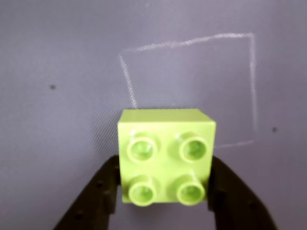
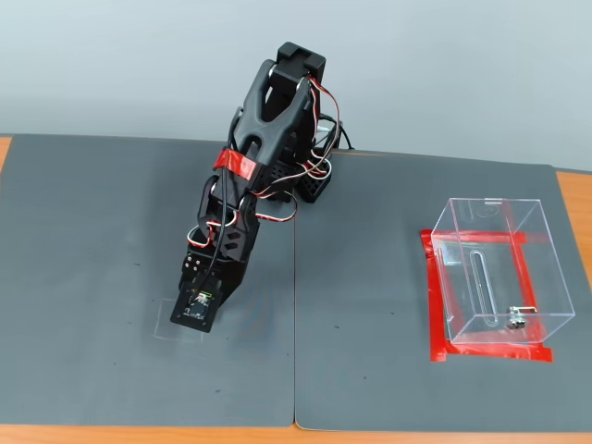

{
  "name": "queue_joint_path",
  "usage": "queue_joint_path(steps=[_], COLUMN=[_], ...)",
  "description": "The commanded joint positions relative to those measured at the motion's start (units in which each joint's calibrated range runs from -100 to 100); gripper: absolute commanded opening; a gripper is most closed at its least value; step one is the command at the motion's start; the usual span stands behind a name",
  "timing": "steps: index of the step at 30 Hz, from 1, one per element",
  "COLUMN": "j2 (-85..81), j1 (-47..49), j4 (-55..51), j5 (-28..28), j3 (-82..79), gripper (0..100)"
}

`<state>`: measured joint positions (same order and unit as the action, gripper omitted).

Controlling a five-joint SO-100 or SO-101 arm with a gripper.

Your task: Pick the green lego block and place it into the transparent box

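Clamping green lego block (image 1: 166,160) between claw (image 1: 163,191) fingers; block hidden under arm in fixed view.

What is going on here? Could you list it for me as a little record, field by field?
arm: one black robot arm bent down over the left side of the grey mat, as the fixed view shows it
gripper: gripper with a finger on each side of the brick
green lego block: green lego block, studs up, between the fingers, at a chalk square
transparent box: transparent box, on the right of the fixed view, inside a red tape frame, nothing seen in it
task stage: brick not yet in the box
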<state>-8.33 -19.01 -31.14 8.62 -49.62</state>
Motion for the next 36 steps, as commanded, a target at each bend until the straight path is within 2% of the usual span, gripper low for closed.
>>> queue_joint_path(steps=[1,10,26,36], j2=[-4.4,-20.7,-35.9,-39.7], j1=[1.5,9.1,39.1,53.3], j4=[-0.1,0.2,-0.1,-0.1], j5=[0.2,0.2,0.2,0.2], j3=[3.3,3.6,3.7,3.8], gripper=[10,10,10,10])
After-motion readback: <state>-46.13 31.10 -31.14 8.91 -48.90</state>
